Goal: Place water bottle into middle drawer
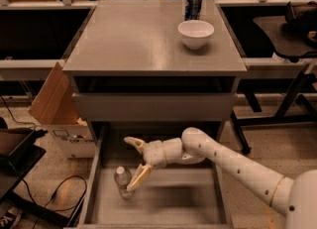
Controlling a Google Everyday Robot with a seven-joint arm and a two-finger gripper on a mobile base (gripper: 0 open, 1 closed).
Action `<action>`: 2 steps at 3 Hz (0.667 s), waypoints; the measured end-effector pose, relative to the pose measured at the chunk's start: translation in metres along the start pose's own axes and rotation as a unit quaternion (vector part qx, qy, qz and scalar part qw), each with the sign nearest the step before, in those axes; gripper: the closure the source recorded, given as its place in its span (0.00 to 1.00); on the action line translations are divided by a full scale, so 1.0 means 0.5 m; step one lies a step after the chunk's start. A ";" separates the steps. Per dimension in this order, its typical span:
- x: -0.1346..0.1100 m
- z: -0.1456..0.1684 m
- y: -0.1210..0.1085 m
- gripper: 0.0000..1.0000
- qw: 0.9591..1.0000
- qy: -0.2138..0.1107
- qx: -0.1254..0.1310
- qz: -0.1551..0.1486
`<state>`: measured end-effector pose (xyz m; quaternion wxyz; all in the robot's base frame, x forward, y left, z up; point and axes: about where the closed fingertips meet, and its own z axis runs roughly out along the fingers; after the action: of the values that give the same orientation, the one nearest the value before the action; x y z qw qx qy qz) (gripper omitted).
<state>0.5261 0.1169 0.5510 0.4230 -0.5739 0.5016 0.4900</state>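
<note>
Table [124, 49] carries the pulled-out middle drawer [173, 199] below; inside it the gripper [134, 161] hangs with fingers spread, the lower one close against the water bottle [122, 181]. Retreat should go up and back, away from the bottle, so nothing tips it. It stands upright near the left wall, cap up, long axis vertical.

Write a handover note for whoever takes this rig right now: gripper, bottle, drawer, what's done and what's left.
Gripper: open, inside the pulled-out middle drawer, fingers spread, lower fingertip right by the water bottle; contact unclear.
Bottle: upright on the drawer floor, left side.
Done: the bottle is in the drawer.
Left: probably just draw the arm clear without tipping the bottle.
</note>
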 end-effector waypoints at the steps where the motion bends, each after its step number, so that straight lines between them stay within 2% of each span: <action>1: -0.084 -0.085 0.053 0.00 0.998 0.063 -0.007 -0.003; 2: -0.182 -0.166 0.101 0.00 0.990 0.137 -0.022 -0.018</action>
<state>0.4858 0.0436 0.6545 0.3461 -0.6537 0.5335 0.4101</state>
